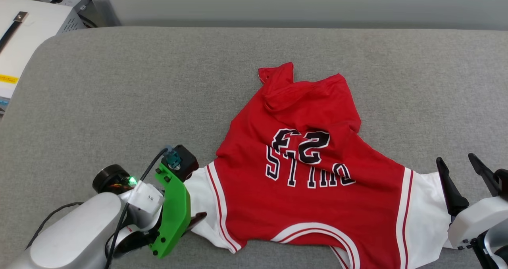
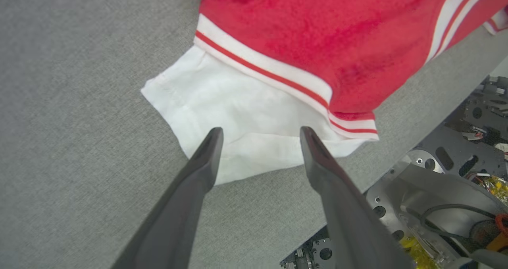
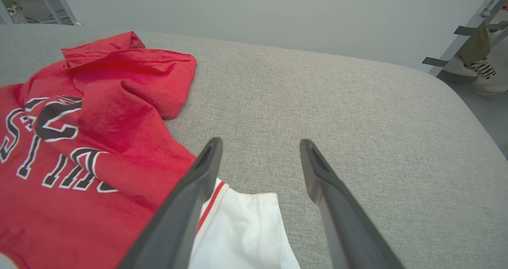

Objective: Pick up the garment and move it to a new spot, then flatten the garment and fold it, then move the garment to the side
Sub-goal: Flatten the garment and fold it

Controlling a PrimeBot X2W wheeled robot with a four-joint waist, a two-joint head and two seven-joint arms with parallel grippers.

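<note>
My left gripper (image 2: 260, 132) and right gripper (image 3: 260, 142) gape empty, so I'd pinch the shirt (image 1: 301, 205) evenly at its 2 sleeves (image 2: 238, 114) and pull flat.

Grey fabric top (image 1: 119, 82), probably plain wall (image 1: 301, 1)

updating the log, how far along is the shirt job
Early. The garment lies lettering-up on the grey pad, sleeves spread, so a first move may be done. In hand: flattening, with left gripper and right gripper open at the white sleeves, gripping nothing. Left: smoothing the bunched far end, folding, moving aside.
</note>
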